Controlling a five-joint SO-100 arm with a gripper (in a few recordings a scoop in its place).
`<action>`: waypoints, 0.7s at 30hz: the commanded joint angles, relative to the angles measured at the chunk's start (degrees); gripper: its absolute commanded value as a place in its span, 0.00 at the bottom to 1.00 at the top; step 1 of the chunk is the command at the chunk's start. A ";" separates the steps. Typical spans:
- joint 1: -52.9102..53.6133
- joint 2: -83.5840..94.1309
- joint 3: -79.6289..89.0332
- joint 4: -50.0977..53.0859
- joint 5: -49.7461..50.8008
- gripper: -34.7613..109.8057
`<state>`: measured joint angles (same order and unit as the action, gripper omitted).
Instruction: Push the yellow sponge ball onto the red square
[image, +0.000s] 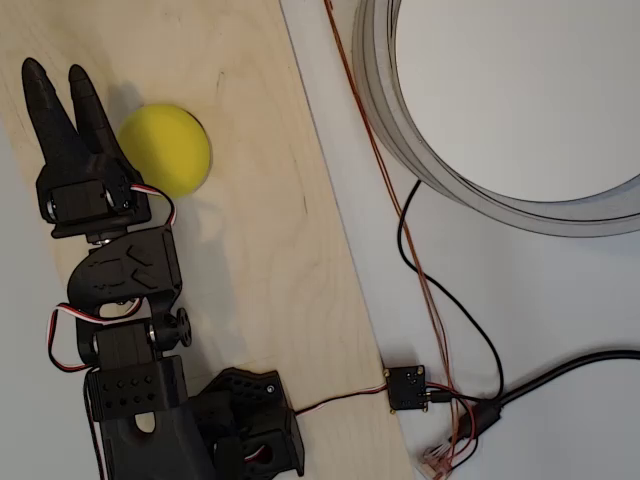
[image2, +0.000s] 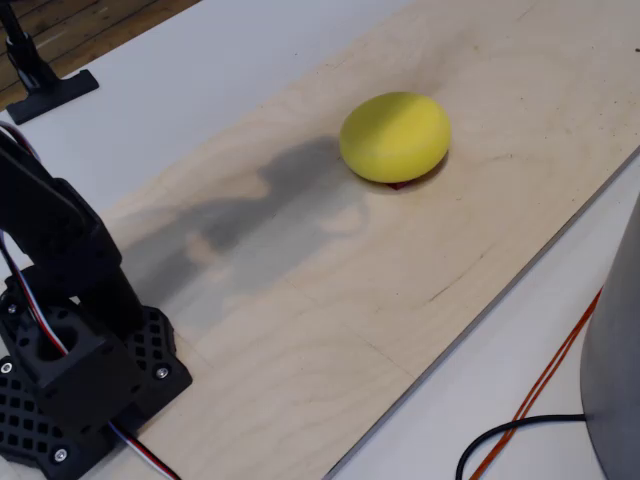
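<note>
A: Ball (image: 165, 149) first. Where is it?

B: On the plywood board (image: 270, 250), upper left in the overhead view. Bright yellow, matte, round. In the fixed view the ball (image2: 395, 136) looks a little flattened and the arm throws a soft shadow to its left.

A: And the red square?

B: Only a thin dark red sliver (image2: 400, 184) peeks out under the ball's lower edge in the fixed view. The ball sits over it, so its shape cannot be told.

A: Gripper?

B: Black gripper (image: 58, 75), just left of the ball in the overhead view, fingers pointing up the picture. The tips stand a little apart, a narrow V between them, nothing held. The right finger's base is just beside the ball; whether it touches, I cannot tell.

A: The surface?

B: Pale birch ply, faint grain, a few dark streaks. It lies on a white table (image: 520, 300), its long edge running on a slant. The arm's black base (image2: 70, 390) is mounted on the board.

A: Around it?

B: A big round grey rim (image: 470, 180) at upper right in the overhead view. A thin orange wire (image: 400, 220) and a black cable (image: 455, 320) run down the table to a small black board (image: 407, 388). In the fixed view, wooden floor (image2: 90, 25) shows at top left, with a black stand foot (image2: 45, 90) on the table.
</note>
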<state>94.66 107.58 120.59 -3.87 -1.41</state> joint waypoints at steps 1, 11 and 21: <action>0.00 2.37 -2.46 -1.14 -0.88 0.53; 3.43 -3.43 -5.45 -3.08 7.29 0.24; -0.18 1.67 -1.32 -4.22 -4.04 0.56</action>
<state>93.69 106.08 119.18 -6.15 -3.34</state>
